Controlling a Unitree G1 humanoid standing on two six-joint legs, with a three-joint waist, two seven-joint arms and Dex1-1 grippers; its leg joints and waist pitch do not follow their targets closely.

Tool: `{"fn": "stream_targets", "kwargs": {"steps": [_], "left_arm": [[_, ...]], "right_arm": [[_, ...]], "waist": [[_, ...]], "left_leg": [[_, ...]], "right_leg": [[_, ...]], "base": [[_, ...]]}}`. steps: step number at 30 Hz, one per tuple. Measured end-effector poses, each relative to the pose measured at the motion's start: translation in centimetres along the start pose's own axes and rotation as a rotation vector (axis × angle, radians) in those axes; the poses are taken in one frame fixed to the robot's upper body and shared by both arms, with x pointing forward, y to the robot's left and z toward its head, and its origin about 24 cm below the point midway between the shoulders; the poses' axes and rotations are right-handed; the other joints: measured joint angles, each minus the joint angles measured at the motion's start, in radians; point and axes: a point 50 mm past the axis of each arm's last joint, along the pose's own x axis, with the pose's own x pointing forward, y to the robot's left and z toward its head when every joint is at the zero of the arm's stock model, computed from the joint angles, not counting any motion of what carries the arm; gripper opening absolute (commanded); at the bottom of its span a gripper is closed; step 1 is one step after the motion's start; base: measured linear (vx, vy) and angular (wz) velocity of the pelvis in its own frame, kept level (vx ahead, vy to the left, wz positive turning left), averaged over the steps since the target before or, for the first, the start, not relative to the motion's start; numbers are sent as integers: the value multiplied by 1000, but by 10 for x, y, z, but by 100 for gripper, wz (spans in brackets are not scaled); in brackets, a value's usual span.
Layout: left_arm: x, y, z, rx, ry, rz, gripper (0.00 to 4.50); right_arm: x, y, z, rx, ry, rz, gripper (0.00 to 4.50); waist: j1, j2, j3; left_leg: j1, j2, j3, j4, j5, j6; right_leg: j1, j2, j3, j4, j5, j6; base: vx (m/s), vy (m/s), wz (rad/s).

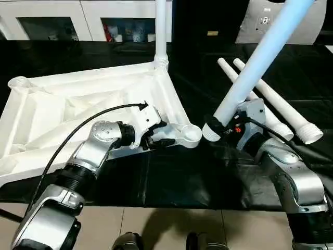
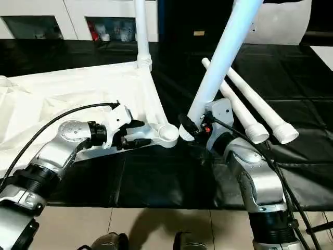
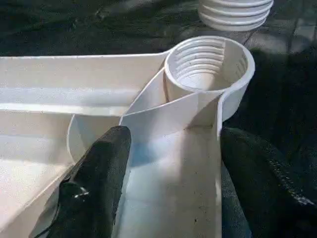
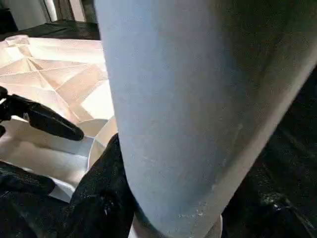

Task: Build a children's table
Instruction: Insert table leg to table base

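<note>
Your right hand (image 1: 221,130) clamps the smooth, light, stiff white plastic leg (image 1: 255,65) low near its threads, while your left hand (image 3: 168,178), fingers apart, straddles the white ribbed tabletop's socket corner (image 3: 208,64).

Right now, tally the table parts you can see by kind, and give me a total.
Table top, upside down: 1
Leg already standing in a corner socket: 1
Leg held in the right gripper: 1
Legs lying loose on the black surface: 2
Total: 5 parts
</note>
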Motion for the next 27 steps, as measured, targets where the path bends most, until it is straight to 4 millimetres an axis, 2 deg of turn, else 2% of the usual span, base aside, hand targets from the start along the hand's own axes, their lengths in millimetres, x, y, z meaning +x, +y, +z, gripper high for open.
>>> {"fn": "stream_targets", "kwargs": {"steps": [27], "left_arm": [[0, 4, -5, 14, 17, -13, 329]], "right_arm": [[0, 2, -3, 9, 24, 10, 189]], "waist": [[0, 0, -1]], "left_leg": [[0, 0, 0, 1, 1, 0]], "right_leg": [[0, 0, 0, -1, 3, 0]], "base": [[0, 0, 0]]}}
